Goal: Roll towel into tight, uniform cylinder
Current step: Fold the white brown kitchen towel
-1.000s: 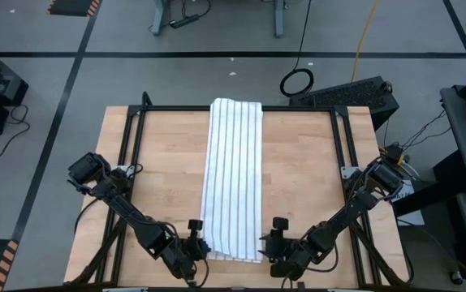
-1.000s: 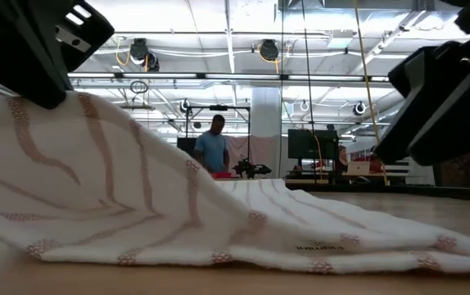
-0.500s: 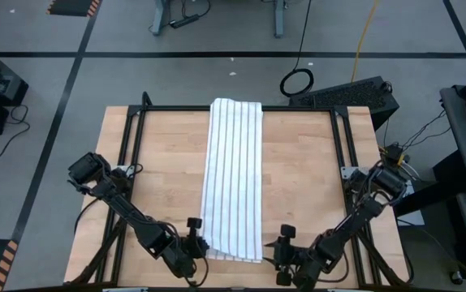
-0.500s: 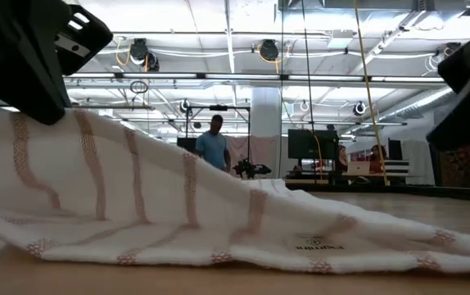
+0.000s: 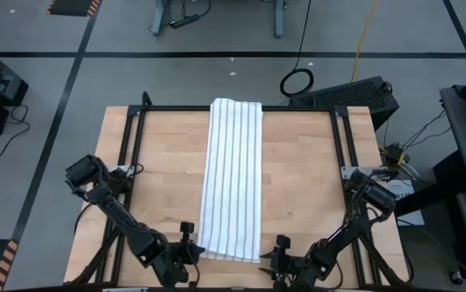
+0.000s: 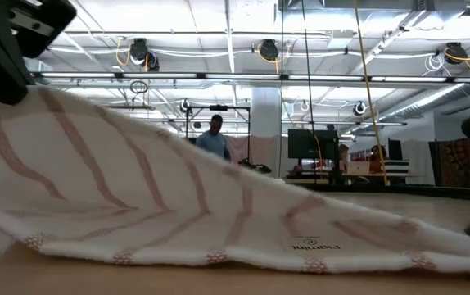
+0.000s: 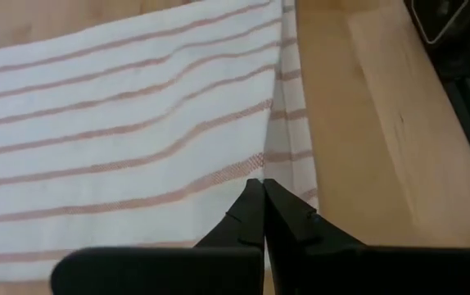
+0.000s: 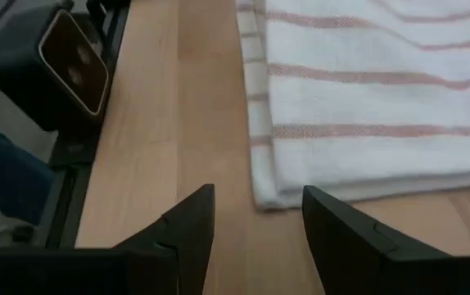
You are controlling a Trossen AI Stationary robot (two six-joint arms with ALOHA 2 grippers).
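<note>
The white pinstriped towel lies as a long strip down the middle of the wooden table, reaching from the far edge almost to the near edge. My left gripper is shut on its near left corner, which stands raised above the table. My right gripper is open and low over the table. Its fingers stand on either side of the towel's near right corner, which rests flat on the wood. I see no touch there. My left gripper pinches the towel's left edge near its near end between its two shut fingertips, slanting down from the near left. The held cloth is lifted and slopes down to the rest of the towel, which stays on the table. A lower strip shows beside the held edge.
Black frame rails run along the table's left and right sides. A dark box stands by the near edge close to my right gripper. Bare wood lies on both sides of the towel. A person stands far back in the room.
My right gripper has come down and toward the table's near edge, ending at the towel's near right corner, its fingers still apart. My left gripper has shifted a little toward the near left, and the raised corner has gone with it, so the slope of lifted cloth is longer.
</note>
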